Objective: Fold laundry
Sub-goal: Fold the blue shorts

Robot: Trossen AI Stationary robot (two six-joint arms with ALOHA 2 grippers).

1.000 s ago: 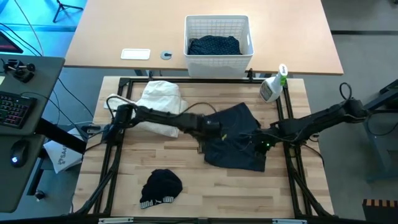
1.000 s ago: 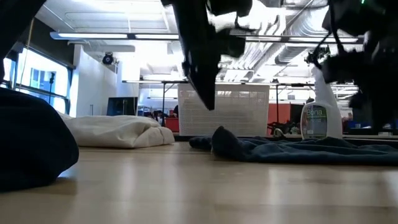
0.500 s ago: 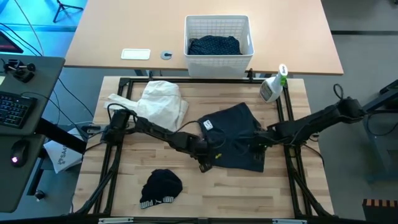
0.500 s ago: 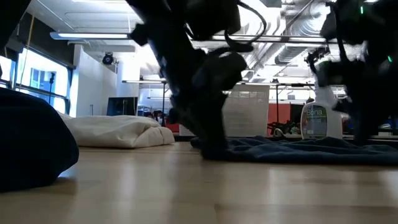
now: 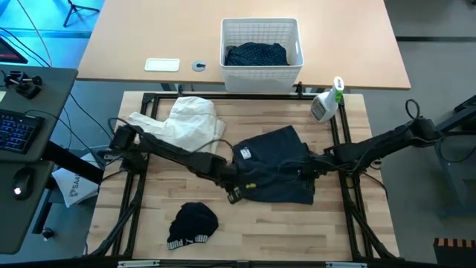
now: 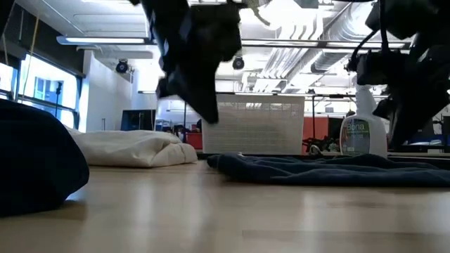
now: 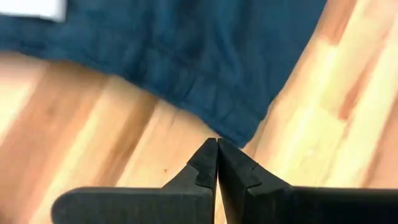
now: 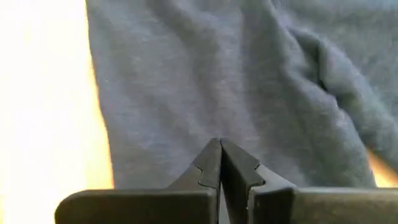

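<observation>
A dark blue garment (image 5: 275, 165) lies flat in a rough rectangle at mid-table, a white label (image 5: 245, 154) showing near its left edge. My left gripper (image 5: 234, 195) is shut and raised above the table (image 6: 209, 116), just off the garment's near-left corner (image 7: 233, 134), touching nothing. My right gripper (image 5: 306, 173) is shut over the garment's right part (image 8: 217, 74). A black piece with white lettering (image 5: 192, 223) lies near the table's near edge. A navy dotted shirt (image 5: 256, 53) sits in the white basket (image 5: 297, 45). My right gripper points its shut fingers (image 8: 210, 163) down at the garment's right part. I cannot tell whether the tips touch the cloth.
A white crumpled cloth (image 5: 192, 123) lies at the far left of the table. A spray bottle (image 5: 326, 104) stands at the far right corner. Black frame rails (image 5: 346, 149) run along the table's sides. The basket stands on a second table beyond the far edge.
My left gripper moved from over the garment toward the near edge, dropped to the garment's near-left corner, then rose clear. The garment's left part now lies flat and squared, its label showing; the raised bump at its left end is gone.
</observation>
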